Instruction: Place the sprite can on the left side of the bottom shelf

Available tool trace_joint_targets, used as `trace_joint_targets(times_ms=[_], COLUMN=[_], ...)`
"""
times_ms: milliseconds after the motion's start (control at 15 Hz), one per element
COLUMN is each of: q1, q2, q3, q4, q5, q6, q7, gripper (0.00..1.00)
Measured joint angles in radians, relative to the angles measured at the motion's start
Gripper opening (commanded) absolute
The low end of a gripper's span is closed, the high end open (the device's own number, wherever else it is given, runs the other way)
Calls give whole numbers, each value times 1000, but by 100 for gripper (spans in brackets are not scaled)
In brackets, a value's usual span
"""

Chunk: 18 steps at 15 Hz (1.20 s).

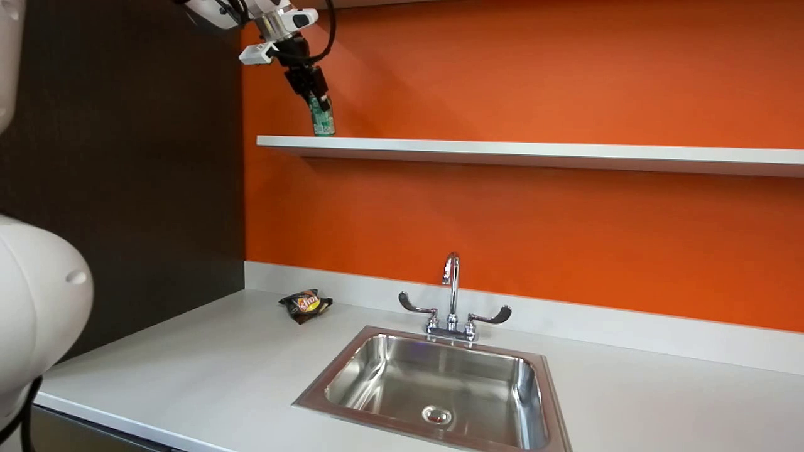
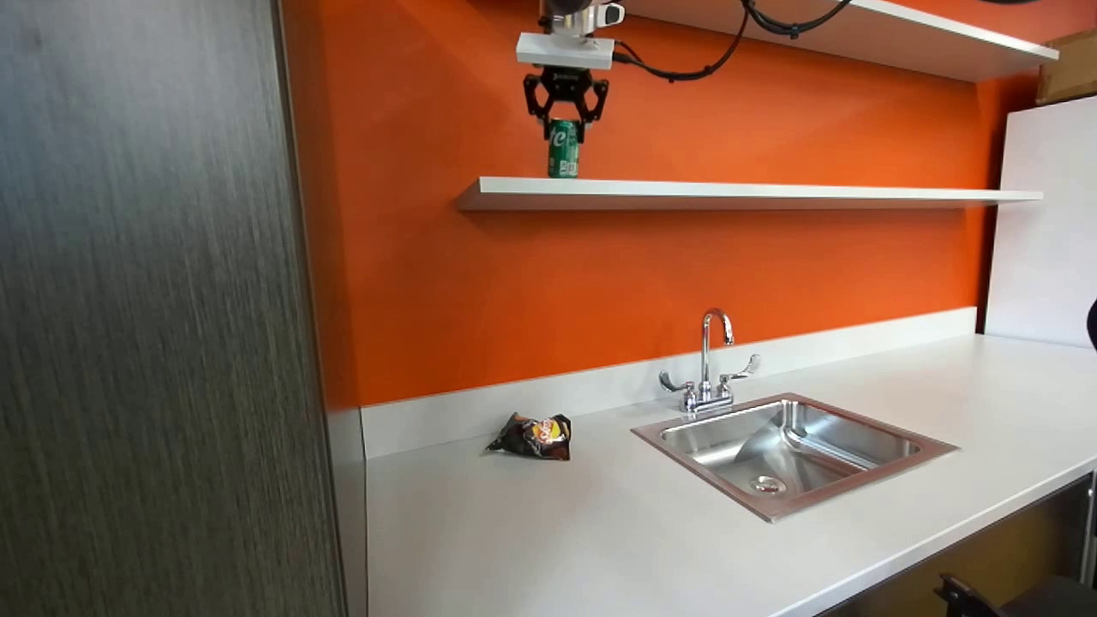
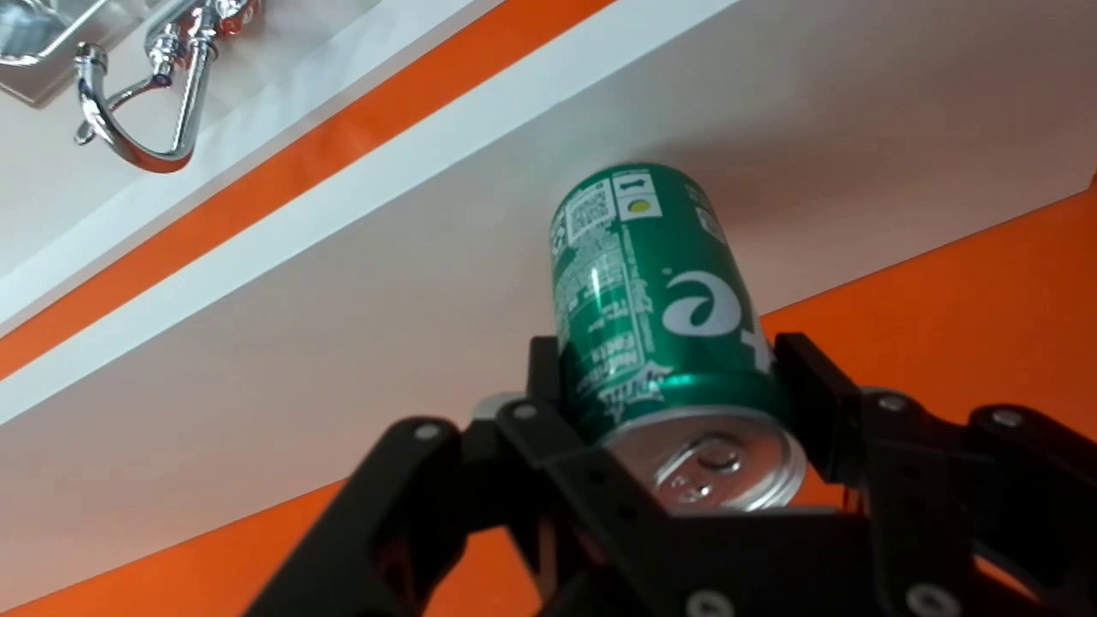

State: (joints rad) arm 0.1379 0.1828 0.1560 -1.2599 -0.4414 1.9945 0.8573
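In the wrist view, blurred black fingers [image 3: 823, 407] partly cover the green cylindrical metal can [image 3: 656, 291], and the upper left corner crops the rectangular steel sink [image 3: 43, 81]. Whether the can's base touches the long white shelf [image 3: 343, 368] is unclear. In an exterior view, lettering on the crumpled black packet [image 2: 523, 439] is illegibly small.

A dark packet [image 1: 306, 306] lies on the white counter [image 1: 188, 364] near the sink [image 1: 340, 365].
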Motion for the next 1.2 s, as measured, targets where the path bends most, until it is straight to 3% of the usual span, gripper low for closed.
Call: trace_joint_targets(times_ms=[400,467,667,1200], q1=[0,0,0,1], q2=[42,49,69,93], q3=[-1,-1,-2,-2], q4=[60,70,101,151], q5=[0,0,-1,-5], q6=[-34,-40,-58,-93], q7=[0,0,1,6], gripper=[38,88,100,100])
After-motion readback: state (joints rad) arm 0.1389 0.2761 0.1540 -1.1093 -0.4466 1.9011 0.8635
